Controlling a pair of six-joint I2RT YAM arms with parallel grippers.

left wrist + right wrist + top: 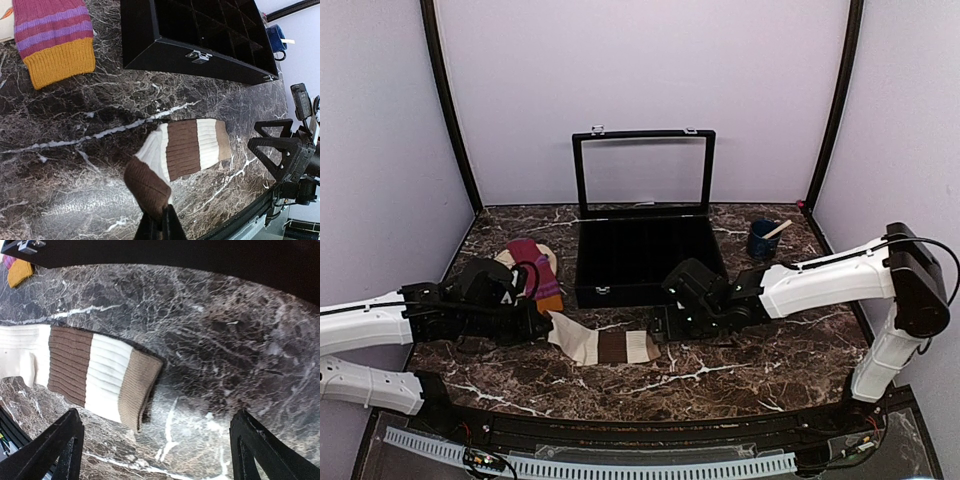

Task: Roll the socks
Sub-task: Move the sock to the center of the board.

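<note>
The left gripper (159, 224) pinches the brown end of the ribbed cream-and-brown knit sock (192, 147). The right gripper (160, 445) gapes wide at its three o'clock.

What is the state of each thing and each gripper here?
Cream sock: unrolled, one brown end pinched and lifted.
Maroon sock: flat, unrolled, untouched.
Case: lid open, standing upright.
Cup: upright, stick inside.
Left gripper: shut on cream sock.
Right gripper: open, near the cream sock's other end, empty.
</note>
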